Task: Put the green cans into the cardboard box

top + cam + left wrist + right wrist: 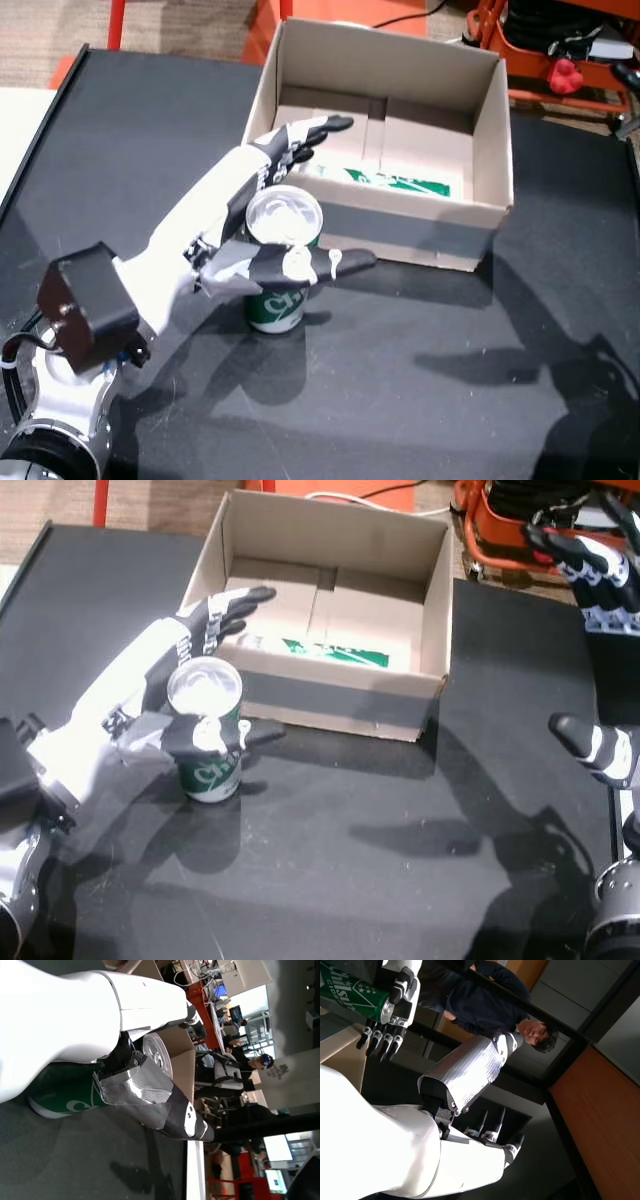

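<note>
A green can (277, 303) (211, 771) with a silver top stands upright on the black table just in front of the cardboard box (400, 207) (340, 701). My left hand (228, 228) (148, 696) is open around it: straight fingers reach past its far side toward the box, and the thumb crosses its near side. The left wrist view shows the can (65, 1098) between palm and taped thumb. A green-and-white shape (392, 181) lies inside the box, half hidden by the near wall. My right hand (603, 581) (470, 1152) hangs open at the far right, holding nothing.
Orange metal equipment (560, 62) stands behind the box at the back right. The black table (450, 385) stretches to the right of the can. A person (485, 1007) is seen in the right wrist view, and other people in the room in the left wrist view.
</note>
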`<state>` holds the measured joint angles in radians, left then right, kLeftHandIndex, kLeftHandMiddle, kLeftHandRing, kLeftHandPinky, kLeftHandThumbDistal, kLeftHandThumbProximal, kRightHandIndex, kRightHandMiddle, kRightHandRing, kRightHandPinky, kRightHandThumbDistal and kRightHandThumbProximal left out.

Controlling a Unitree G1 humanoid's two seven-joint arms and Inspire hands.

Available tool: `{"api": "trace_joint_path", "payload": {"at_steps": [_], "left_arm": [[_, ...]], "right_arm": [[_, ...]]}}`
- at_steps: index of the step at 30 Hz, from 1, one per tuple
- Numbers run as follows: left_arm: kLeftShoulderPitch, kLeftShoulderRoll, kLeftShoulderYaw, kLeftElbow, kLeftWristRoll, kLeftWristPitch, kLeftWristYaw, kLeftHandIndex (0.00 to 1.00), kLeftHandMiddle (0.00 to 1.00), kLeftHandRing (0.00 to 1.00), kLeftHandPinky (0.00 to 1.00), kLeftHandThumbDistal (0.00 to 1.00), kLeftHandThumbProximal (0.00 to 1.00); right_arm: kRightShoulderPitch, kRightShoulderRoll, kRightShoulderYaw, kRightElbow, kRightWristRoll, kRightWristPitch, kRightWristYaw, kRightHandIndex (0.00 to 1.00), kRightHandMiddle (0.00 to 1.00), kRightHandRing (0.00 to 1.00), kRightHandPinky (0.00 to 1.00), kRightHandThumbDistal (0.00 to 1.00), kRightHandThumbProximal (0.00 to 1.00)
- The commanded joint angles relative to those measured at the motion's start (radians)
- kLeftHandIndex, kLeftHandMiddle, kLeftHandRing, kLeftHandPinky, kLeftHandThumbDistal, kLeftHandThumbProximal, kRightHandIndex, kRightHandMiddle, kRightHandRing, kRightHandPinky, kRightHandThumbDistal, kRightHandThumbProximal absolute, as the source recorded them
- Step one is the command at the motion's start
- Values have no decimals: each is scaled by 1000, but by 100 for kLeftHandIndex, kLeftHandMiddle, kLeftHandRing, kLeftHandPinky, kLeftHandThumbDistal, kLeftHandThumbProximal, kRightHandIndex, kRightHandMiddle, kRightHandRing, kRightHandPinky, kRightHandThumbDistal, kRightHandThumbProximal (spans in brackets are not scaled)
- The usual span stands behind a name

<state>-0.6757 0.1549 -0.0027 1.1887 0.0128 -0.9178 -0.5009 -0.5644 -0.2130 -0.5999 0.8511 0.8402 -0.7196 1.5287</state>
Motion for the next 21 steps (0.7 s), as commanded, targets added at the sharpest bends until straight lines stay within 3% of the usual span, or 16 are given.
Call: {"api": "trace_joint_path", "payload": {"at_steps": [1, 11, 19, 21], "left_arm": [[11, 10, -5, 15, 19, 15, 2, 100, 100, 100, 91, 100, 17], [-1, 27, -29, 10, 71, 11, 60, 100, 100, 100, 87, 100, 11], [-12, 25, -7, 7, 29, -6, 13, 100, 100, 100, 86, 100, 5], [-13, 23, 1, 4, 17, -15, 1, 100, 100, 100, 86, 100, 4]], "right_arm": [[-15, -16, -9, 26, -3, -7, 17, 94, 78, 76, 93, 100, 100], [-60, -46, -18, 117, -32, -10, 26, 99, 77, 77, 94, 100, 100], [-88, -62, -26, 179, -40, -13, 37, 100, 78, 77, 93, 100, 100], [-91, -64, -28, 186, -36, 13, 36, 100, 78, 77, 93, 100, 95]]}}
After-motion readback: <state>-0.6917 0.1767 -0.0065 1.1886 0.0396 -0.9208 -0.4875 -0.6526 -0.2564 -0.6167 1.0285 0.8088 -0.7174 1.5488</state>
